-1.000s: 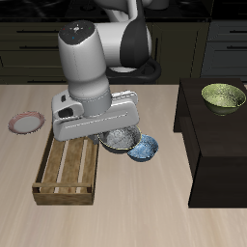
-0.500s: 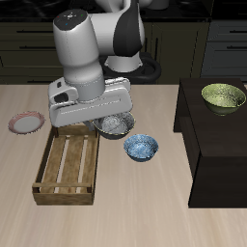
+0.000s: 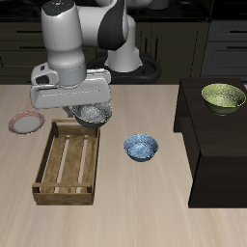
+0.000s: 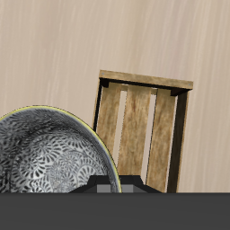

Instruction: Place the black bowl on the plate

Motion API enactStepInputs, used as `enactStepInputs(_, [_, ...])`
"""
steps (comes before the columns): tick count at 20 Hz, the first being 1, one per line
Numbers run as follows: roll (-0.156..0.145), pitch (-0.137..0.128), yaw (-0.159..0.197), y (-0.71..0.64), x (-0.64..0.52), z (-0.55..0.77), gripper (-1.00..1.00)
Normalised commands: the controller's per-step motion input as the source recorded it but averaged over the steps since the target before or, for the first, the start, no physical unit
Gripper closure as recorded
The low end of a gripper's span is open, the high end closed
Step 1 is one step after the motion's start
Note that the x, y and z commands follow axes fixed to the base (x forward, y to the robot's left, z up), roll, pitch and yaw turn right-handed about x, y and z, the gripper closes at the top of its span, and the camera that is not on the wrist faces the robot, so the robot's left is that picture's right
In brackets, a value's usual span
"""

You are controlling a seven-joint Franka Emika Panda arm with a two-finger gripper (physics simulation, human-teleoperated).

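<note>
Exterior: wooden crate (image 3: 68, 166) sits below claw (image 3: 92, 111), to the right of plate (image 3: 26, 123); blue bowl (image 3: 141, 148) on the bench (image 3: 145, 212). Claw grasping black bowl (image 3: 94, 117), raised over the crate's back edge.
Wrist: speckled grey-white inside of black bowl (image 4: 45, 162), crate (image 4: 144, 126) below.

The tool (image 3: 92, 109) hangs over the back edge of the crate (image 3: 68, 166), carrying the bowl (image 3: 94, 116) clear of the table (image 3: 145, 217) (a finger shows below the arm's grey body). The plate (image 3: 26, 123) lies on the table beside the tool, near but apart. The blue bowl (image 3: 141, 148) sits on the tool's other side, nearer the front edge.
</note>
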Motion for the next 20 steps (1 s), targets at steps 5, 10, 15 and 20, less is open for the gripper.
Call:
enactStepInputs(5, [-0.057,-0.001,0.012,-0.38,-0.32,-0.06,1.00])
enactStepInputs(10, [-0.044,-0.014,0.002,-0.43,-0.55,-0.09,1.00])
enactStepInputs(15, [-0.021,-0.046,-0.017,-0.31,-0.43,0.06,1.00])
enactStepInputs(20, [-0.028,-0.018,-0.030,-0.35,-0.44,0.01,1.00])
